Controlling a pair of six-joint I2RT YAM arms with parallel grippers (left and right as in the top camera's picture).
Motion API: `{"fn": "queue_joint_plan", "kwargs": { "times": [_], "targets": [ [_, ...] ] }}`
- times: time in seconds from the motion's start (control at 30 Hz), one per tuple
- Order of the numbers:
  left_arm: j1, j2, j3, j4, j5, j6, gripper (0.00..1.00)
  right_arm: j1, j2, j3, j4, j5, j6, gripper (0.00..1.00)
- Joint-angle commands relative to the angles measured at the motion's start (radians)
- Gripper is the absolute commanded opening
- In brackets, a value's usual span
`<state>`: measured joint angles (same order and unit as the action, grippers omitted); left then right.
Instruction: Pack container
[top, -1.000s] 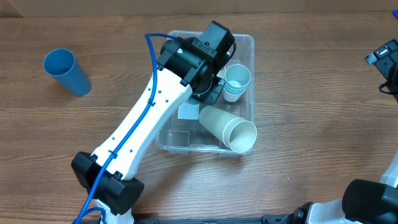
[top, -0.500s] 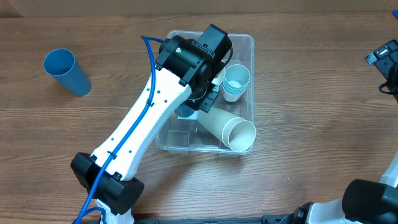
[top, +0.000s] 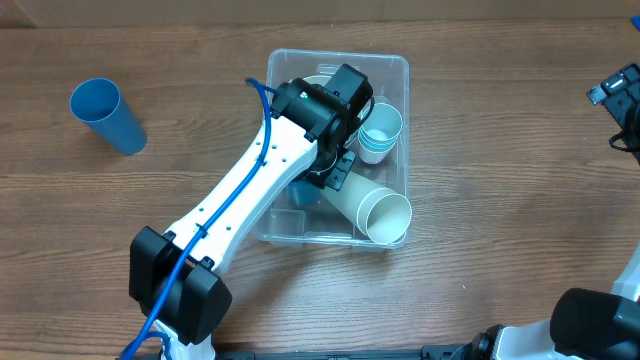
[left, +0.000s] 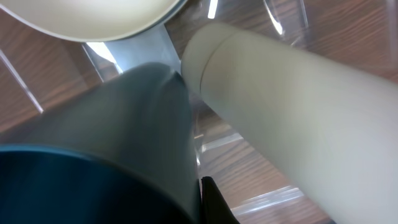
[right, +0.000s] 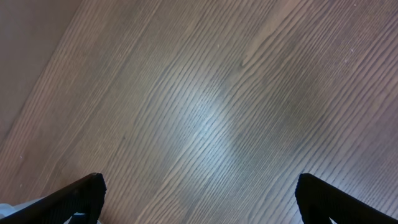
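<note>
Centrally on the table (top: 500, 220) sits the container (top: 396, 64), holding a tipped white cup (top: 372, 207) and upright pale-blue cups (top: 381, 127). Left gripper (top: 332, 168) is inside it, clenched on a dark blue cup (left: 106, 155). Right gripper (right: 199, 199) is spread wide at the table's right edge. A spare blue cup (top: 108, 116) sits far left.

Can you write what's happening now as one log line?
left gripper: holding blue cup inside container | right gripper: open over table | white cup: lying in container
</note>
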<state>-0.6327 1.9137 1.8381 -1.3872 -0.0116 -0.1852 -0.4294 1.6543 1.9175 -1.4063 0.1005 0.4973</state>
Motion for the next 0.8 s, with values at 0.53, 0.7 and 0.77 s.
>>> {"fn": "queue_joint_plan", "kwargs": {
  "times": [0.53, 0.7, 0.77],
  "targets": [
    [0.12, -0.006, 0.45, -0.156, -0.225, 0.002, 0.68, 0.003, -0.002, 0.013, 0.006, 0.003, 0.004, 1.0],
    [0.512, 0.0, 0.428, -0.056, -0.097, 0.002, 0.82, 0.003, -0.002, 0.013, 0.006, 0.003, 0.004, 1.0],
    [0.614, 0.016, 0.428, -0.013, -0.073, 0.002, 0.83, 0.003, -0.002, 0.013, 0.006, 0.003, 0.004, 1.0]
  ]
}}
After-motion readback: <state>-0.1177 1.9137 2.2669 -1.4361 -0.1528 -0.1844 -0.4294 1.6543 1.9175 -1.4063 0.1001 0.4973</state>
